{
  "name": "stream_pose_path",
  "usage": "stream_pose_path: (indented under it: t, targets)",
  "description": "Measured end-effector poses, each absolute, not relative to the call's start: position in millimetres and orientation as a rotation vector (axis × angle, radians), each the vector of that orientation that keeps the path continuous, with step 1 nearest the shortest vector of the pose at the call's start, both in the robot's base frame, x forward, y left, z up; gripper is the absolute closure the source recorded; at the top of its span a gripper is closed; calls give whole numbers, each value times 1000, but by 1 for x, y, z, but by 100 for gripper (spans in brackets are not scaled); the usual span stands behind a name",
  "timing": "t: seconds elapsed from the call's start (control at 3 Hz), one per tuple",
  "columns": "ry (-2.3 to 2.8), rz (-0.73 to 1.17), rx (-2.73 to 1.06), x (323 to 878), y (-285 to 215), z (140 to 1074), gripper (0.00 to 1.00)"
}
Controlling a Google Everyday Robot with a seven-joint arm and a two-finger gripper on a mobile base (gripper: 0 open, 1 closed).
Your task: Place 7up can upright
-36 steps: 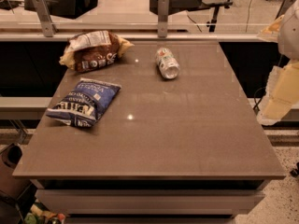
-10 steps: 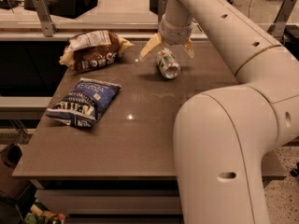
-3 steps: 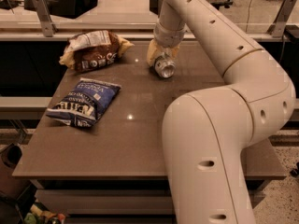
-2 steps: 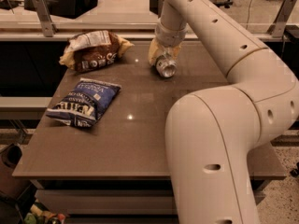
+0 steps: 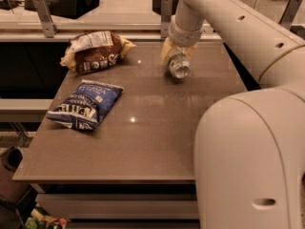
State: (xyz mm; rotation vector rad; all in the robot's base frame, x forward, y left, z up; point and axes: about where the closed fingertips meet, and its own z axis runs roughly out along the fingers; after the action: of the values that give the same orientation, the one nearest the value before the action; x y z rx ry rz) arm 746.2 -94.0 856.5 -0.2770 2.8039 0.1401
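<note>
My pincer (image 5: 178,59) is at the far side of the table (image 5: 157,128), just short of its back edge, closed down around the 7up can (image 5: 179,68). The pale pads press on both sides of the can's upper body. The can is tipped, not upright, with its round end facing the camera.

My arm (image 5: 228,23) comes in from the right, and its bulk covers the table's right front corner. The brown chip bag (image 5: 95,51) lies near the back left corner, well apart from the can. The blue chip bag (image 5: 86,104) sits close to the left edge. Between the bags and the can, the middle and front of the top are bare out to the front edge.
</note>
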Motion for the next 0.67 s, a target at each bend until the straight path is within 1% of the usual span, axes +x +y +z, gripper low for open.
stream_pose_path:
  t: [0.67]
  targets:
    - [2624, 191, -182, 731, -136, 878, 100]
